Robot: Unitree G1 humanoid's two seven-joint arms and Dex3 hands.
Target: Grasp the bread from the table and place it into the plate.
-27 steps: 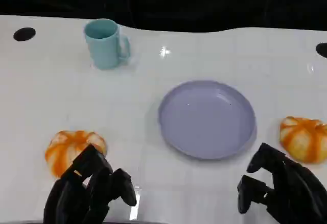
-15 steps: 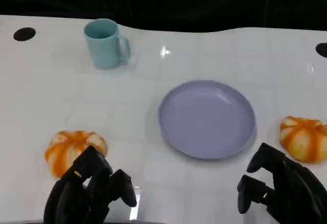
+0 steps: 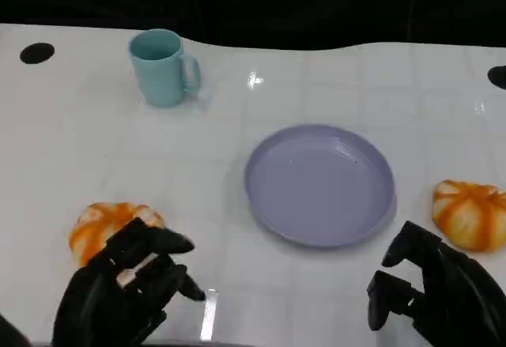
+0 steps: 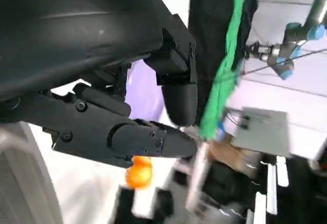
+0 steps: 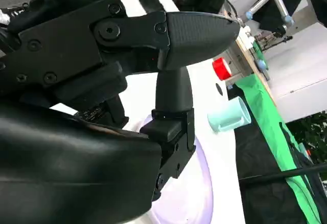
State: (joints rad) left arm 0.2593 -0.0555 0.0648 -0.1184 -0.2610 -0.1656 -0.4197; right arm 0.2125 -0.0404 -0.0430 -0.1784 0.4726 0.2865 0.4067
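Two orange-and-white striped breads lie on the white table: one at the near left (image 3: 101, 225), one at the near right (image 3: 468, 214). The lavender plate (image 3: 320, 185) sits between them with nothing in it. My left hand (image 3: 126, 292) hovers just in front of the left bread, overlapping its near edge, fingers (image 3: 162, 243) apart and holding nothing. My right hand (image 3: 431, 293) hangs near the table's front edge, below the right bread, fingers apart and holding nothing. In the left wrist view the right-hand bread (image 4: 139, 172) and a strip of the plate (image 4: 145, 89) show beyond the fingers.
A teal mug (image 3: 162, 66) stands at the back left, also in the right wrist view as the mug (image 5: 230, 116). Black round holes mark the table at the far left (image 3: 37, 52) and far right (image 3: 498, 77). A red object (image 5: 220, 68) lies on the table at its far left end.
My left hand has shifted slightly left and its fingers have spread out and stretched forward. The right hand, breads and plate have not moved.
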